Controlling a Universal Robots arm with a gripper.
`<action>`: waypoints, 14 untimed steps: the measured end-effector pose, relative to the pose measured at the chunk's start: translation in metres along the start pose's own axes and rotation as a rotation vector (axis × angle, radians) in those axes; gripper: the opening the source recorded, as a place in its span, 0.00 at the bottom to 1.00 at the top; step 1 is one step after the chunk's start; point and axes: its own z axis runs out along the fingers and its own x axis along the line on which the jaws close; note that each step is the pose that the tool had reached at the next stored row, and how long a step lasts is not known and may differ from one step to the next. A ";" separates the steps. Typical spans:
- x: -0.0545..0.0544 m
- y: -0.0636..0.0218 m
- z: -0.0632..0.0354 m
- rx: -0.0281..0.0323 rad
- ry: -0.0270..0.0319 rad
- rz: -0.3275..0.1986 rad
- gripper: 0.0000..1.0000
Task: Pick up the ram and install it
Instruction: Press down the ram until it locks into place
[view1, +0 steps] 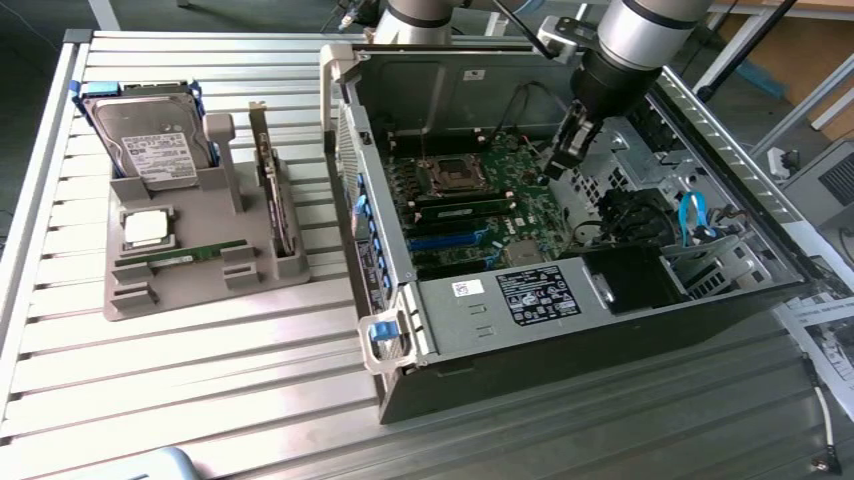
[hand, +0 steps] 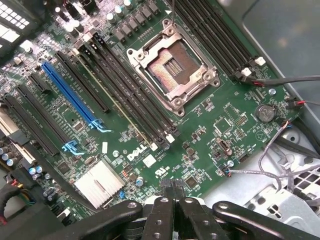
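The exterior view looks down at a slant from high above and well back, taking in the slatted table (view1: 200, 380), the open computer case (view1: 574, 200) and my arm reaching into it. The camera on my wrist looks steeply down along my closed gripper (hand: 172, 187), close over the motherboard (hand: 165, 125). Both views share that board: the open CPU socket (view1: 445, 177) (hand: 172, 70), the memory slots beside it (view1: 461, 210) (hand: 135, 100) and the blue expansion slot (view1: 447, 240) (hand: 70, 95).
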 end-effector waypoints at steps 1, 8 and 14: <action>0.000 0.0000 0.0001 0.0000 0.0000 0.004 0.11; 0.000 0.0000 0.0006 0.0002 -0.0004 0.034 0.11; 0.000 0.0000 0.0010 0.0003 -0.0008 0.061 0.11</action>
